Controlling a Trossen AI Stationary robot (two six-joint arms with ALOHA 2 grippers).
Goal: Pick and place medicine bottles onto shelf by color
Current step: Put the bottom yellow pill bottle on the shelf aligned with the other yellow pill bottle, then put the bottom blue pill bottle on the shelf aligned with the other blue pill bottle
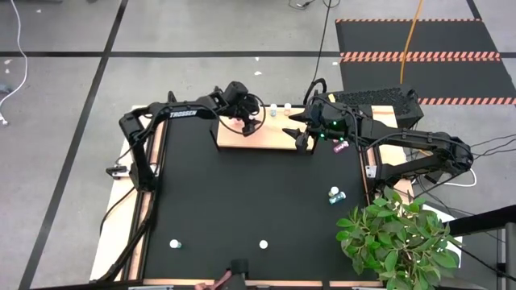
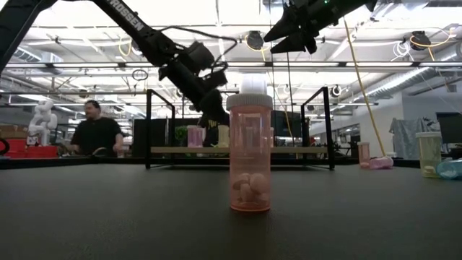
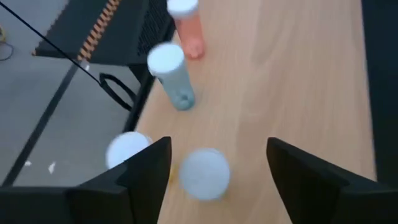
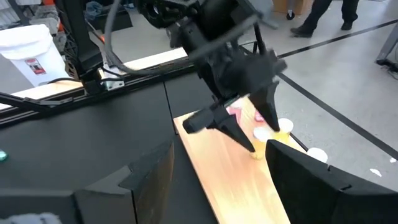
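My left gripper (image 3: 211, 168) hangs spread over the shelf (image 3: 292, 81) with a white-capped bottle (image 3: 204, 174) between the fingers, ungripped. Both my wrist views show that cap. The overhead view puts this gripper (image 1: 242, 113) at upper centre, above the shelf's left end. Beyond stand a teal bottle (image 3: 171, 74) and a pink bottle (image 3: 188, 28), upright, long axes vertical. My right gripper (image 1: 302, 138) is open above the shelf's right end.

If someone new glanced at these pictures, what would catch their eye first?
Probably the pink bottle standing upright, alone on the black table close to the low camera. Next, the left gripper, open above the light-wood shelf, around a white-capped bottle.
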